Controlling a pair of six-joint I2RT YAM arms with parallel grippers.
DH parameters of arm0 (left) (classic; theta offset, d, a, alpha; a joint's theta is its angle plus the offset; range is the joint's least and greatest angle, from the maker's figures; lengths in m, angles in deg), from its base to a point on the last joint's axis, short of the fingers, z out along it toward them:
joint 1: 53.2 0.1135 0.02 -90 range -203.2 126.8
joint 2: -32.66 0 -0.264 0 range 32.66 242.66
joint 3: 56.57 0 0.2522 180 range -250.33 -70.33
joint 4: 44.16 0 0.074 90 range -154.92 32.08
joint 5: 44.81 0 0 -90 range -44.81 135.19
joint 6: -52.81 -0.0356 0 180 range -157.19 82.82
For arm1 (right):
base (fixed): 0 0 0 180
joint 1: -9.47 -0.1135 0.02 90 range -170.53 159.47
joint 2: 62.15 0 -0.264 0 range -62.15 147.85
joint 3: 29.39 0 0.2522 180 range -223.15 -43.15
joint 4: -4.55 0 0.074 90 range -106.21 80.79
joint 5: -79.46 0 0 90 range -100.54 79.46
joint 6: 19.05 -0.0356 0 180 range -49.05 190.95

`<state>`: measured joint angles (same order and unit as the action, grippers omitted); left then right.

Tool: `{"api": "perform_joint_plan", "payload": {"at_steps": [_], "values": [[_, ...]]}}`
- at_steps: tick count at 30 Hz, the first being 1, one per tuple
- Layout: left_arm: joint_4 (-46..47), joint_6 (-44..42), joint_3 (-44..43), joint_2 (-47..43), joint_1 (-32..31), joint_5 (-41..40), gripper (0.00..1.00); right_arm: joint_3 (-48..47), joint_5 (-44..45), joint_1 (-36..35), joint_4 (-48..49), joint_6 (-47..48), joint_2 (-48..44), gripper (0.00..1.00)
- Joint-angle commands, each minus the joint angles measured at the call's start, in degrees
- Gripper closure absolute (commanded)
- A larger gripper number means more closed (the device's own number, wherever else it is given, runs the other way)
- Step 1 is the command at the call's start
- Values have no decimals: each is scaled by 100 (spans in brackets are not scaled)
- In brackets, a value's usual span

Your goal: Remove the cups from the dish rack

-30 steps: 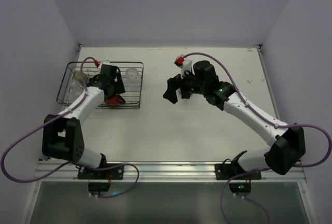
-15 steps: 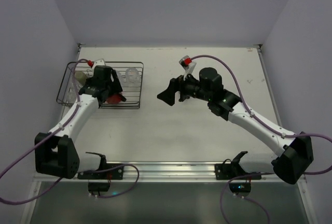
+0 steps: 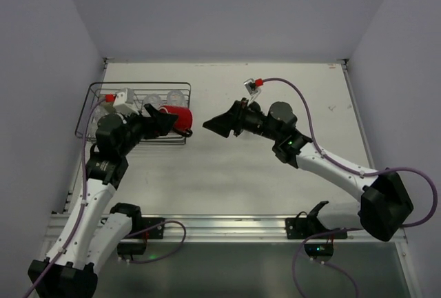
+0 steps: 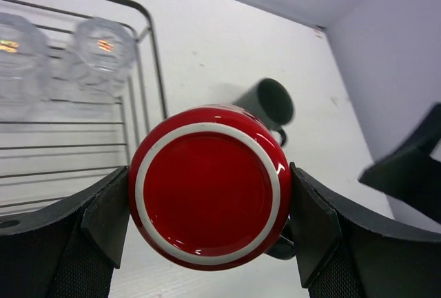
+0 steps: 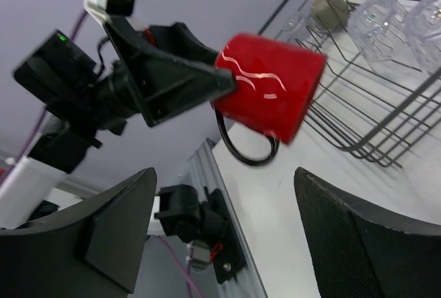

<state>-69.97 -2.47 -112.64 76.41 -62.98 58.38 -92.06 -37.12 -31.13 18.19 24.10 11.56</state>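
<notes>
We find the left pincer (image 3: 164, 120) clamped on the red mug (image 3: 182, 117), which it holds sideways in the air just past the right side of the dish rack (image 3: 88, 108); the rack itself sits at the far left corner of the bench (image 3: 275, 187). The grip falls on the mug's lower wall near its base, the mouth points toward the right pincer (image 3: 213, 125), and the handle hangs down. The right pincer stands open and empty, near the mug but apart from it, so we judge a hand-over to be the step in hand. Our chief worry is the glossy wall: squeezed at one end only, the mug could pivot or slide if the right pincer nudges its rim on the way in. Should the left pincer let go before the other has closed, the mug would drop to the bench, where the dark grey-green mug (image 4: 267, 102) stands just right of the rack and might be struck. The hanging handle could also snag the rack's rim if the mug is lowered there. At least three clear glasses (image 5: 382, 18) and the olive-grey cup (image 5: 328, 7) wait in the rack
</notes>
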Motion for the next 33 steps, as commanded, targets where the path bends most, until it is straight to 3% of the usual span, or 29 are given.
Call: {"api": "perform_joint_plan", "payload": {"at_steps": [1, 12, 20, 27, 30, 31, 32, 33], "values": [[1544, 737, 362, -357, 11, 1746, 73, 100, -206, -18, 1275, -658, 90, 19], [3138, 1933, 1136, -999, 3, 2460, 75, 548, 312, -9, 1961, -1291, 231, 19], [3482, 2083, 1339, -921, 11, 2654, 75, 233, -917, -53, 3139, -1984, 855, 38], [3868, 2258, 1479, -719, 11, 2794, 72, 48, -1155, -53, 4315, -2750, 1487, 42], [3895, 2232, 1523, -666, 11, 2785, 66, -5, -1139, -62, 4869, -3128, 1707, 62], [3860, 2145, 1515, -657, 11, 2794, 62, 30, -1068, -53, 4976, -3250, 1743, 77], [3781, 2092, 1488, -631, 11, 2794, 56, 65, -998, -62, 5012, -3269, 1734, 84], [3641, 2031, 1427, -613, 11, 2786, 40, 74, -945, -53, 5012, -3260, 1717, 91]]}}
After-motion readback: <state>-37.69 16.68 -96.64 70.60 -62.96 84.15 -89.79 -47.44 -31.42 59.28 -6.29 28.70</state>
